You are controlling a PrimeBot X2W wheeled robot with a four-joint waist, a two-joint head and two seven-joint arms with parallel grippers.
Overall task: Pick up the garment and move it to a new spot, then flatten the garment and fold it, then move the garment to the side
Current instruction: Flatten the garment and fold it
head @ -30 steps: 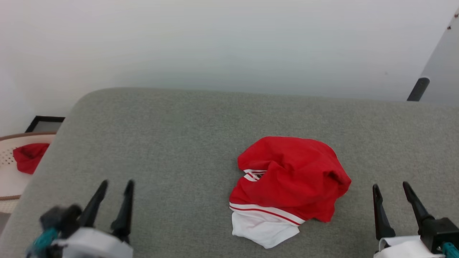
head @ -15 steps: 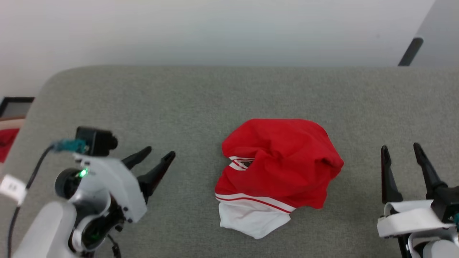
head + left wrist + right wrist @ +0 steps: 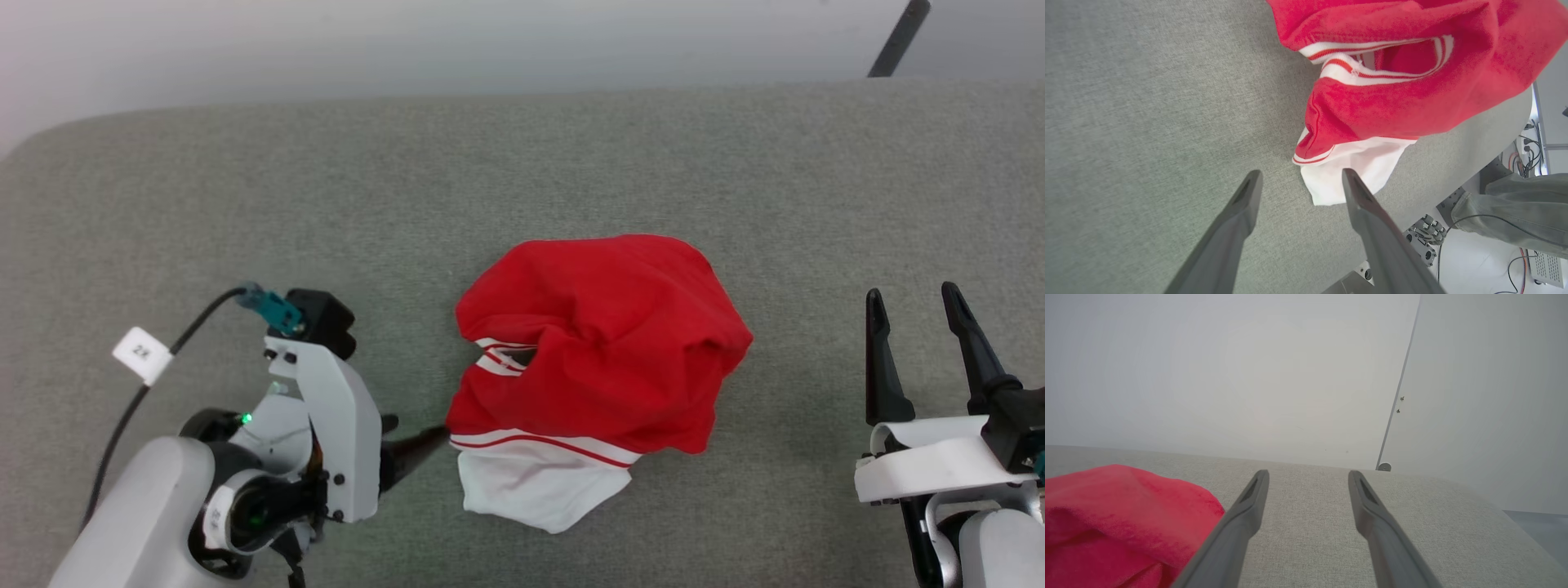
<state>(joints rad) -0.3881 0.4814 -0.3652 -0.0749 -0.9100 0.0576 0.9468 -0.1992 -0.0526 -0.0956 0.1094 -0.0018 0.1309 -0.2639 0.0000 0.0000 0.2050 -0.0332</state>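
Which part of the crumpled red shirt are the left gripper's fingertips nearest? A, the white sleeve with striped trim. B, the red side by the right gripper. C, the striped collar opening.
A: in the left wrist view the left gripper, open, has its tips beside the white sleeve of the garment.

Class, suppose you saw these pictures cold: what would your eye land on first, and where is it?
The garment, a crumpled bright red heap with a white sleeve at its near edge, sits mid-way on the grey padded surface. The left gripper, fingers apart, points at that sleeve from the left; the right gripper stands open well off to the right.
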